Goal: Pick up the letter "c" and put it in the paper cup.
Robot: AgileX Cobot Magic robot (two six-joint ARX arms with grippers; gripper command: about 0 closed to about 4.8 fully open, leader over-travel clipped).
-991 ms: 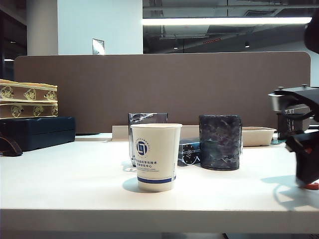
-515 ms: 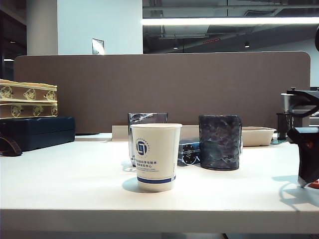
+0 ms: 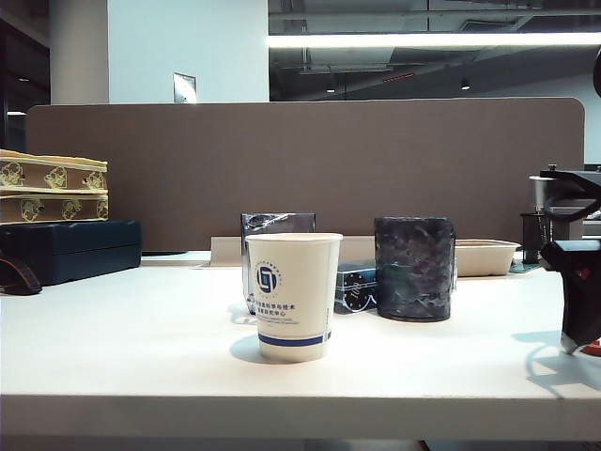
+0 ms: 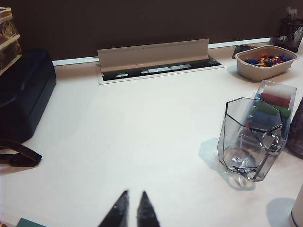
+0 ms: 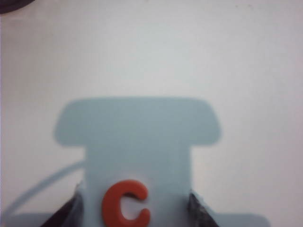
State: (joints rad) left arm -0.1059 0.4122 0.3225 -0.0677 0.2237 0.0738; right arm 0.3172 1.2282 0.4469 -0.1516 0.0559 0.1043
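Note:
The letter "c" (image 5: 126, 204) is a small red-orange piece lying flat on the white table. My right gripper (image 5: 135, 210) hovers just over it, open, with one dark finger on each side and neither touching it. In the exterior view the right gripper (image 3: 580, 344) hangs at the far right edge, and the letter "c" (image 3: 593, 349) shows as a red sliver beside its tip. The paper cup (image 3: 293, 296), white with a blue logo and band, stands upright mid-table, far to the left of that gripper. My left gripper (image 4: 132, 208) is shut and empty over bare table.
A dark mottled cylindrical holder (image 3: 415, 268) stands behind and to the right of the cup, with a clear faceted holder (image 4: 248, 139) and a small box of coloured pieces nearby. A beige tray (image 4: 265, 61) sits at the back, a black case (image 3: 70, 249) at the left.
The right arm shifted slightly to the right and its wrist turned during the first half second, then it held still. The cup and the letter have not moved.

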